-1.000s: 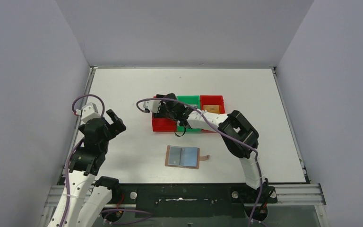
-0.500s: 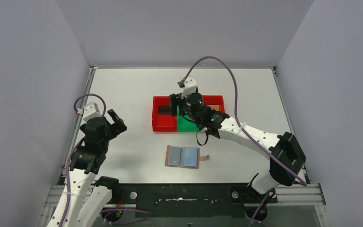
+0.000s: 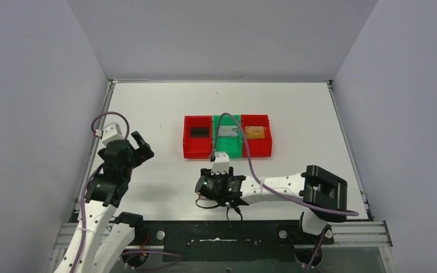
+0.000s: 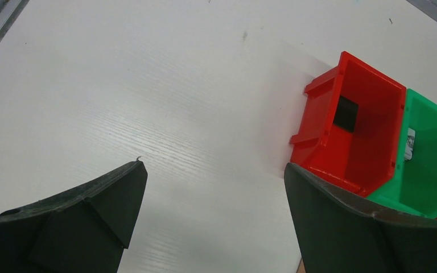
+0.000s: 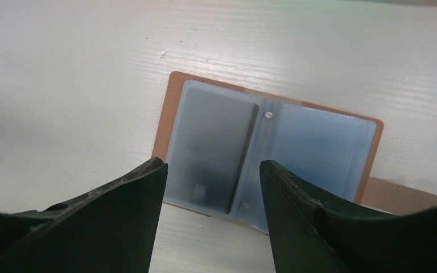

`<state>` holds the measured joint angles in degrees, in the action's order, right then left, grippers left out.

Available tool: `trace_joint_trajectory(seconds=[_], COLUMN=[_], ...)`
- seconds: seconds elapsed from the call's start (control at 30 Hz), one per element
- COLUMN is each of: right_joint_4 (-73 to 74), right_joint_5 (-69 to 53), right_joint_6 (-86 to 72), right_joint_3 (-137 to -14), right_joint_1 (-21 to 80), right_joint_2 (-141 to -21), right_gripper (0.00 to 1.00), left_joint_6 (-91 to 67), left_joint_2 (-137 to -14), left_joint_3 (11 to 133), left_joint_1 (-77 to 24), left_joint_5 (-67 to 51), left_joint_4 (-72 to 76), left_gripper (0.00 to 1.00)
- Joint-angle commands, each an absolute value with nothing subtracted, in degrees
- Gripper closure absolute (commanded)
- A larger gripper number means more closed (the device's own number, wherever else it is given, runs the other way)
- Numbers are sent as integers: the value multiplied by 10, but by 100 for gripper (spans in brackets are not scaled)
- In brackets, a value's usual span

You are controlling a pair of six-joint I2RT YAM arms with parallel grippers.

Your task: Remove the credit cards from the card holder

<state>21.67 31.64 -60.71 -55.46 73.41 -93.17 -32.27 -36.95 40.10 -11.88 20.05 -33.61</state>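
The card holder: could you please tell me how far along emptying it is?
Done: a black card, a silver card and a gold card lie in separate bins. In hand: nothing; the right gripper hovers open over the open card holder. Remaining: one dark card shows inside one pocket; the other pocket looks empty.

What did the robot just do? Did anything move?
The right gripper swung back from over the bins to the near edge. It now hangs open above the wallet, holding nothing. The left gripper and the bins stayed put, and the wallet still lies open.
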Motion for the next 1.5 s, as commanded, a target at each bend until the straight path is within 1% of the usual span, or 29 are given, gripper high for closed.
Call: trace_joint_trajectory(seconds=[0.0,0.17,0.47,0.5,0.63,0.83,1.03,1.13,1.23,1.33,1.47], right_joint_4=[254,232,238,243,262,236,215,158,76,-31,-126], right_joint_5=[380,362,342,343,355,354,348,325,287,243,205], right_joint_6=[-690,-675,-679,-683,-685,-674,-668,-663,-651,-642,-645], right_joint_3=[-598,-609,-621,-622,-629,-616,-600,-565,-507,-439,-375], right_joint_1=[750,749,740,740,741,742,739,732,716,698,677], right_joint_2=[-957,-983,-1029,-1034,-1041,-1030,-1012,-988,-951,-918,-888], right_gripper=[40,43,46,47,56,71,72,72,75,76,76], left_joint_6=[-313,-313,-313,-313,-312,-311,-310,-307,-301,-304,-347], left_joint_2=[-372,-373,-375,-376,-377,-381,-386,-390,-394,-398,-396], left_joint_3=[403,402,401,402,401,400,399,398,395,391,346], left_joint_1=[-116,-116,-117,-116,-117,-117,-117,-116,-117,-117,-117], left_joint_5=[192,190,188,187,185,179,171,159,119,46,-139], left_joint_4=[-308,-308,-307,-308,-307,-306,-303,-300,-285,-273,-217], left_gripper=[6,6,6,6,6,6,6,6,6,8,14])
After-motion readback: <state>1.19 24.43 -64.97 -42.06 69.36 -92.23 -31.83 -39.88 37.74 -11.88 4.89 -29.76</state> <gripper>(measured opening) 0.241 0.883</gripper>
